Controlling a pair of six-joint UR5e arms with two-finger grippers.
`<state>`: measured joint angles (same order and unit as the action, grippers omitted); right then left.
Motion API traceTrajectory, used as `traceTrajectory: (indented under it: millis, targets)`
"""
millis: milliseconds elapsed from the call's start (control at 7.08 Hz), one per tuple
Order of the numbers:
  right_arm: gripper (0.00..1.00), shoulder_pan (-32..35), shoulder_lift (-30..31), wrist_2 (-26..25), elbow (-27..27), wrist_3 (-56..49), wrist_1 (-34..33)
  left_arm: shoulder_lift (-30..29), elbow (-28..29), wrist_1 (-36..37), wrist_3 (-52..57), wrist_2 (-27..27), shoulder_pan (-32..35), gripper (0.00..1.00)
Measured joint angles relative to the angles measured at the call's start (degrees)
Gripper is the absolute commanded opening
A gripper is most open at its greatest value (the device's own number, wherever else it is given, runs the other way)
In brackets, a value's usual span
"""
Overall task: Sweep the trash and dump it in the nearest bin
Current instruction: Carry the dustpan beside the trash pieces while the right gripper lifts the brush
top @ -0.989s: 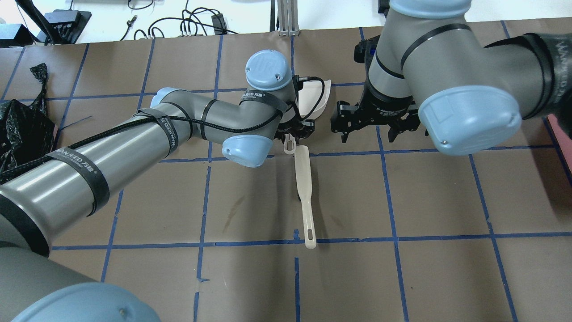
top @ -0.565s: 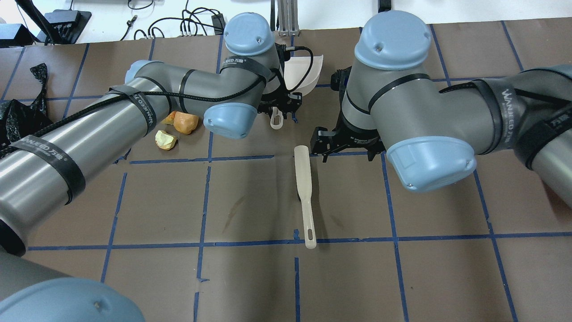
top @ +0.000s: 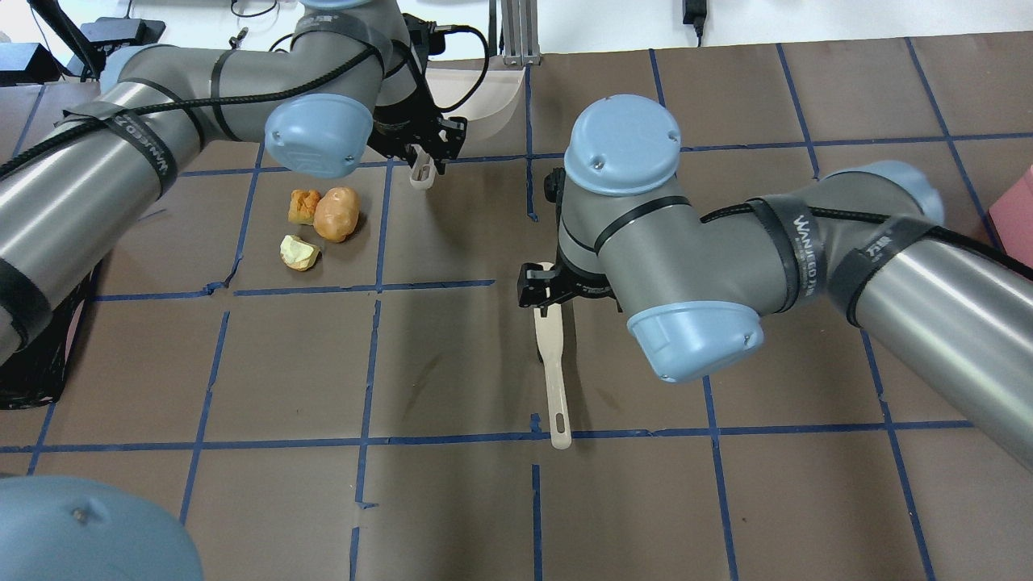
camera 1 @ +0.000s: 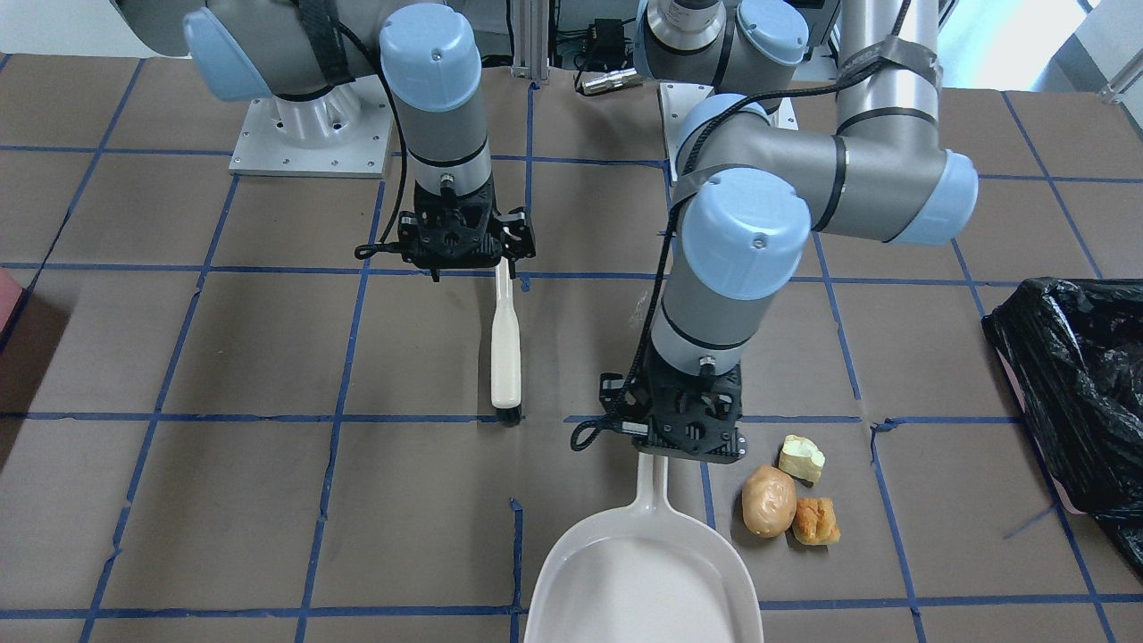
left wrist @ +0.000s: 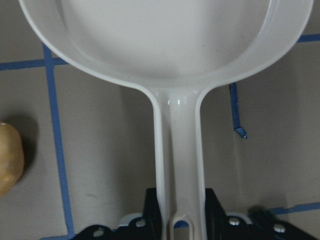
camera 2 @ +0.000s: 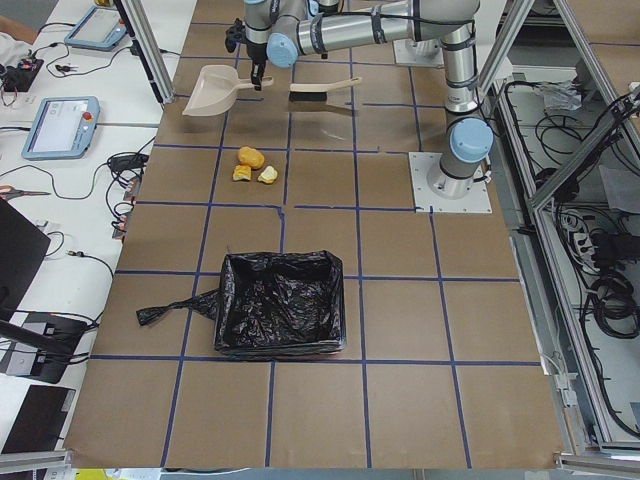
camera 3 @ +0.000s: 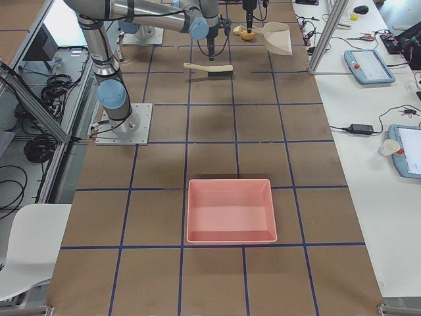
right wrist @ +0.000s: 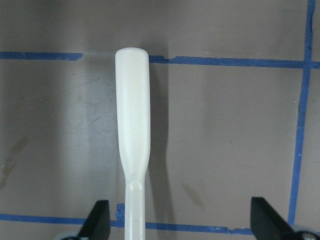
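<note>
My left gripper [camera 1: 683, 433] is shut on the handle of a cream dustpan [camera 1: 643, 572], whose pan shows in the left wrist view [left wrist: 170, 45]. The trash lies just beside it: a tan potato-like lump [camera 1: 768, 500], a pale yellow-green chunk [camera 1: 801, 458] and an orange-brown bread piece [camera 1: 816, 521]. My right gripper [right wrist: 182, 222] is open, hovering above a cream brush [right wrist: 132, 125] that lies flat on the table. The brush sits off-centre, near one of the fingers [right wrist: 100, 222]. The black-bagged bin [camera 1: 1072, 384] stands apart, on the trash side.
A pink tray [camera 3: 230, 210] lies far off on my right side; its corner shows in the overhead view [top: 1018, 214]. The table is brown paper with blue tape lines [top: 452, 440]. Cables lie beyond the far table edge [top: 339, 40].
My left arm has carried the dustpan away and leftward, uncovering the three trash pieces. My right arm has swung in over the brush.
</note>
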<state>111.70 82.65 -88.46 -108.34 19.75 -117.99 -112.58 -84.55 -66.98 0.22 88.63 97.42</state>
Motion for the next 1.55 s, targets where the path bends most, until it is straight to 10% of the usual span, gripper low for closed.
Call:
traceTrajectory:
  millis: [1130,1554]
  targets:
    - [0.91,4.4,-3.2,0.3,-12.5,3.2,-12.9,11.2,-7.4,-11.2,51.6,3.8,-22.6,0.05]
    - [0.58,4.0,-3.0,0.6,-13.6,3.1,-15.9,12.4,-10.3,-11.0,73.8,3.6,-33.3,0.03]
